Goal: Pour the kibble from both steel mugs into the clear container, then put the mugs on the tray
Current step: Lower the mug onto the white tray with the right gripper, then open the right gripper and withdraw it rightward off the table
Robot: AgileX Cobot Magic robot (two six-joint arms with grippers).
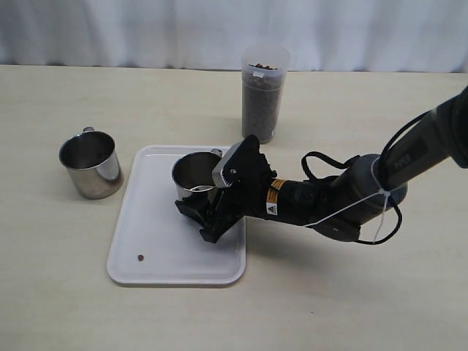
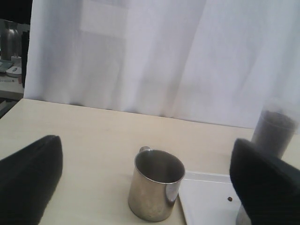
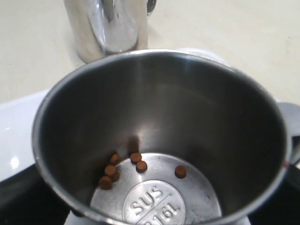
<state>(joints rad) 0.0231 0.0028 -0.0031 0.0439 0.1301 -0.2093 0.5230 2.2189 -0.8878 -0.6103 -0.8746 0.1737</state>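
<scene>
One steel mug [image 1: 191, 174] stands upright on the white tray [image 1: 157, 241]. My right gripper [image 1: 201, 191] reaches in from the right and is shut on that mug, with dark fingers [image 3: 28, 201] against its sides. Inside this mug [image 3: 159, 93] several kibble pellets [image 3: 136, 164] lie on the bottom. The other steel mug [image 1: 91, 164] stands empty on the table left of the tray. My left gripper [image 2: 145, 143] is open, well back from this mug [image 2: 157, 185]. The clear container [image 1: 262, 95] stands behind the tray, nearly full of kibble.
A single stray pellet [image 1: 140, 257] lies on the tray's front left part. A white curtain hangs along the table's far edge. The right arm and its cables stretch over the table to the right of the tray.
</scene>
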